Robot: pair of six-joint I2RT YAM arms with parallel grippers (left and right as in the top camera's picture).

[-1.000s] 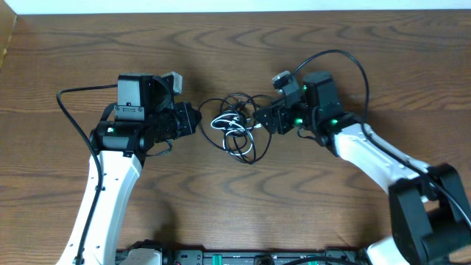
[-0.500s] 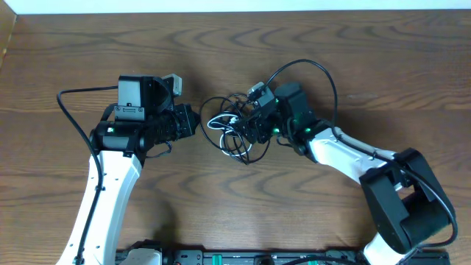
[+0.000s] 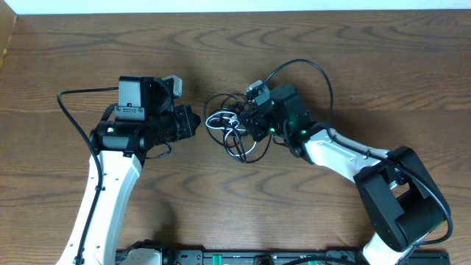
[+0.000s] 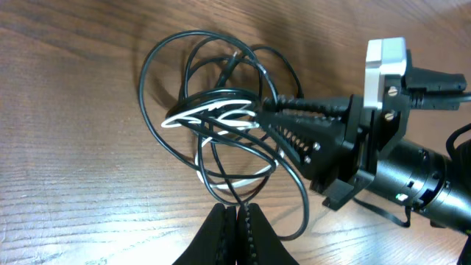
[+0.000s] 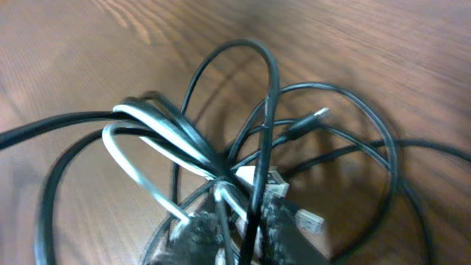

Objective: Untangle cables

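Overhead: the knotted cables (image 3: 229,131) are seen on the table (image 3: 331,44) between both arms. Left wrist: the left gripper (image 4: 237,224) is shown closed and empty, held above the table clear of the knot. Right wrist: both cables are pinched by the right gripper (image 5: 224,228), presumably for pulling apart.

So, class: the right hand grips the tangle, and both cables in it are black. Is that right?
No: there is one black cable and one white cable, plain in the right wrist view. The right hand does grip the tangle.
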